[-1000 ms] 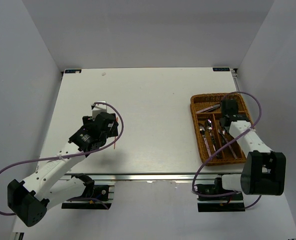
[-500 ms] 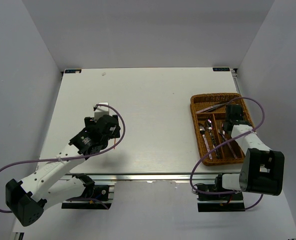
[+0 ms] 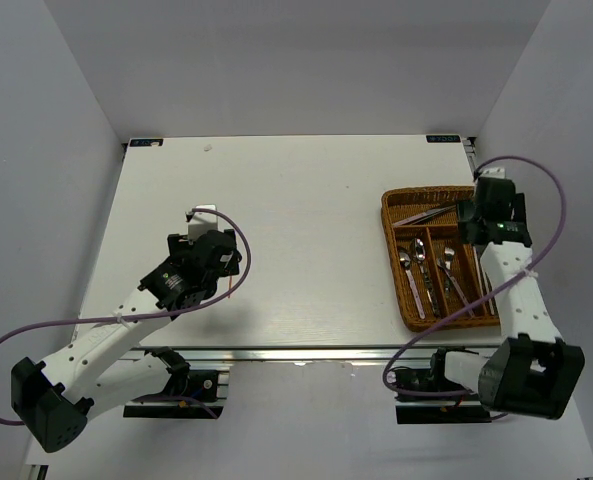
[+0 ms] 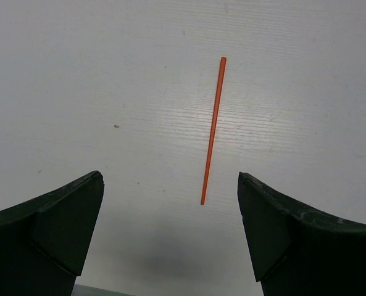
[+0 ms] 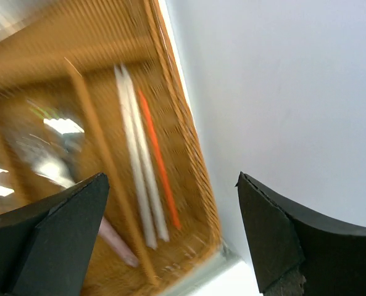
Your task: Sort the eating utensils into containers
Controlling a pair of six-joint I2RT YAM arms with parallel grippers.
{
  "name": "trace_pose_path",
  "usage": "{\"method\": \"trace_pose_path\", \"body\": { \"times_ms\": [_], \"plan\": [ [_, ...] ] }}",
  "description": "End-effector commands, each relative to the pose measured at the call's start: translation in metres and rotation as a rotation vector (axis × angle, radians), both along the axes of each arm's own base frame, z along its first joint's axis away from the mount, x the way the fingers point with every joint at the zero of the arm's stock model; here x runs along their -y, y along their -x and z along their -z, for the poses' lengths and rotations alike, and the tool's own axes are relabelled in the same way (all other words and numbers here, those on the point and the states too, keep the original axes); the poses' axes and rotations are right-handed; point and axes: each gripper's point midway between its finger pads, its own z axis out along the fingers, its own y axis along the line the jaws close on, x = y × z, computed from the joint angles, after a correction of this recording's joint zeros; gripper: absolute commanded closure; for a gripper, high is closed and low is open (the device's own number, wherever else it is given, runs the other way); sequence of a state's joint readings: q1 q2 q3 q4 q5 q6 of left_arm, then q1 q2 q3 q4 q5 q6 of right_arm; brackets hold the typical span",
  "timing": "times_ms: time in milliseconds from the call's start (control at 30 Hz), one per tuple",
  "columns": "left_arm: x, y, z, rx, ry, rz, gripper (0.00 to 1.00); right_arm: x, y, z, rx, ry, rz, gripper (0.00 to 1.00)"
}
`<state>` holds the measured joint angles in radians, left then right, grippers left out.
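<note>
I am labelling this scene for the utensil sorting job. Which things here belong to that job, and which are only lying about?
Belong to the job:
- wicker tray
- spoons in it
- white chopsticks and orange chopstick in its outer section
- loose red-orange chopstick, outside the tray

Only lying about:
- purple cables on the arms
- small white speck near the far edge

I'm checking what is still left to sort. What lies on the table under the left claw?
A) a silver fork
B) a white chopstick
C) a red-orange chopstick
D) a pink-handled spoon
C: the left wrist view shows one thin red-orange chopstick lying flat on the white table. Its near end sits in the gap of the open left claw, and neither finger touches it.
</note>
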<state>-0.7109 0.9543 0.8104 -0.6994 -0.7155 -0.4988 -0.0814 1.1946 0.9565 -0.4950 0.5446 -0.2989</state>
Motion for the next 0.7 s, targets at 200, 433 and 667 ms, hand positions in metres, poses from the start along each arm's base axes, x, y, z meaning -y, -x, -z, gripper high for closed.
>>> {"method": "trace_pose_path", "body": {
  "times_ms": [200, 433, 667],
  "plan": [
    [0.006, -0.014, 0.005, -0.044, -0.027, 0.013, 0.02, -0.11, -0.029, -0.122, 0.48, -0.353, -0.217, 0.11],
    [0.009, -0.067, 0.052, -0.3, 0.084, 0.017, 0.02, -0.216, -0.036, -0.081, 0.394, -0.635, -0.368, 0.11],
    [0.037, -0.109, 0.074, -0.395, 0.094, 0.052, 0.09, -0.257, -0.024, -0.108, 0.506, -0.825, -0.576, 0.11]
  ]
}}
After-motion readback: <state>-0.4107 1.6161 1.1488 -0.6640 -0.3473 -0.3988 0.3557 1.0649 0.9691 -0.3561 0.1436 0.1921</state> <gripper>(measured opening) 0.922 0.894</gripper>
